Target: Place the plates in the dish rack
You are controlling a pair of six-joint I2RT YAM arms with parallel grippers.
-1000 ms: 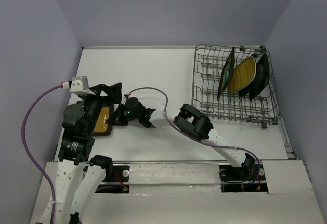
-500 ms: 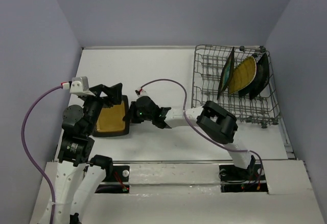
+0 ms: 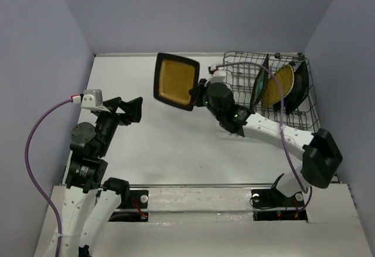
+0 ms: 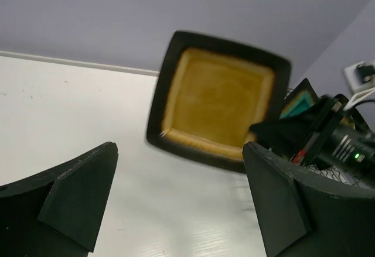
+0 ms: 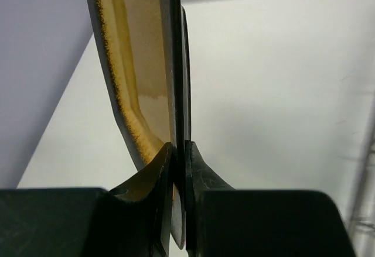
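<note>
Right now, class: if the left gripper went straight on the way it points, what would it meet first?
Probably the mustard-centred plate, which the right gripper holds by its edge above the table, though depth is unclear.

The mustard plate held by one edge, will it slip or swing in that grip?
Probably stiff: the mustard plate shows no sag though held by one rim. It may pivot, since the right pincer pinches only a narrow strip of edge. Its smooth-looking glaze suggests it could slip.
</note>
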